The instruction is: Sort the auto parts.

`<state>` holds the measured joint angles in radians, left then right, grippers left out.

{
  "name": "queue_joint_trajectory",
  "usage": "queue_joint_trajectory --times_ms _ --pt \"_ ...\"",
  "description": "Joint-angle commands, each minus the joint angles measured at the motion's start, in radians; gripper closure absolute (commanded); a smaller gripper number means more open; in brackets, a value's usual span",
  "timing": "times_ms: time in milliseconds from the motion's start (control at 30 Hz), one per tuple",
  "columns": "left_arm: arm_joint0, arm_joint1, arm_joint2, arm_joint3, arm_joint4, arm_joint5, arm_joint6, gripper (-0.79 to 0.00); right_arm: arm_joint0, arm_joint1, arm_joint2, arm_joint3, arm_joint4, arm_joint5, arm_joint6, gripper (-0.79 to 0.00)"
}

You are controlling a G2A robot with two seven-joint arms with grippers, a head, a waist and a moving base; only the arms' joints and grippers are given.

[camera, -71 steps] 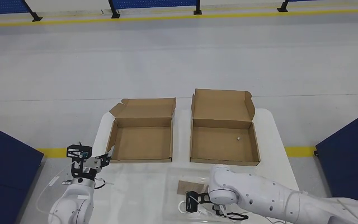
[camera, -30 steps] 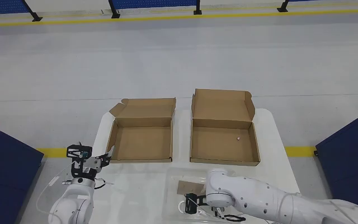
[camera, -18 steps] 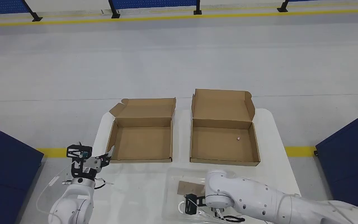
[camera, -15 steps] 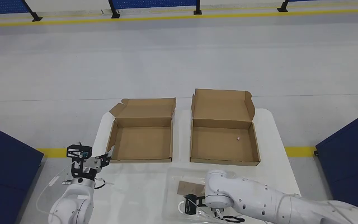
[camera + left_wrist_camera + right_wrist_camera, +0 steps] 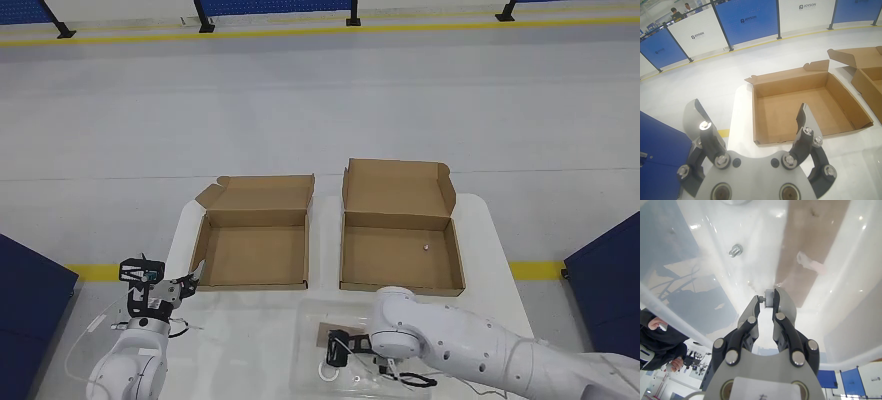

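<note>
The left box (image 5: 255,255) and right box (image 5: 390,260) are matt brown cardboard. The bin (image 5: 851,266) is glossy translucent plastic; the gripped part (image 5: 768,301) is bare silvery metal.

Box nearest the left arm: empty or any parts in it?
Empty: the box has a bare cardboard floor, nothing lying in it.

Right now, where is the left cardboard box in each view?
Top view: left box, lid open, on the table's left half, beside the right box.
Left wrist view: left box just beyond the left gripper, between its open fingers.
Right wrist view: right gripper down in the clear bin, shut on a metal part.
Shared landmark: the right box, beside it across a narrow gap.
</note>
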<state>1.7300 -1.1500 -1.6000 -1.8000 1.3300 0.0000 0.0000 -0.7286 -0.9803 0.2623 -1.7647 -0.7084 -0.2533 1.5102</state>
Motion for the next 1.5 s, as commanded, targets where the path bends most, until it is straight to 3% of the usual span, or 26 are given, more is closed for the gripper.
queue_joint_trajectory --times_ms 0,233,467,733,1000,1333,1467 --pt "0.000 0.000 0.000 0.000 0.000 0.000 0.000 -0.785 -0.006 0.018 0.031 -0.017 0.007 0.003 -0.008 0.000" --pt "0.000 0.000 0.000 0.000 0.000 0.000 0.000 -0.785 -0.047 0.061 0.085 -0.065 -0.022 0.001 0.002 0.000" --pt "0.000 0.000 0.000 0.000 0.000 0.000 0.000 -0.785 -0.064 0.057 0.081 -0.072 -0.057 0.002 0.008 0.000" --pt "0.000 0.000 0.000 0.000 0.000 0.000 0.000 -0.785 -0.091 0.071 0.162 -0.031 0.053 -0.045 -0.148 0.000" --pt "0.000 0.000 0.000 0.000 0.000 0.000 0.000 -0.785 -0.173 0.134 0.313 0.034 0.235 -0.246 -0.331 0.000" --pt "0.000 0.000 0.000 0.000 0.000 0.000 0.000 -0.785 -0.176 0.137 0.318 0.040 0.240 -0.255 -0.335 0.000" --pt "0.000 0.000 0.000 0.000 0.000 0.000 0.000 -0.785 -0.196 0.142 0.357 0.101 0.392 -0.357 -0.429 0.000"
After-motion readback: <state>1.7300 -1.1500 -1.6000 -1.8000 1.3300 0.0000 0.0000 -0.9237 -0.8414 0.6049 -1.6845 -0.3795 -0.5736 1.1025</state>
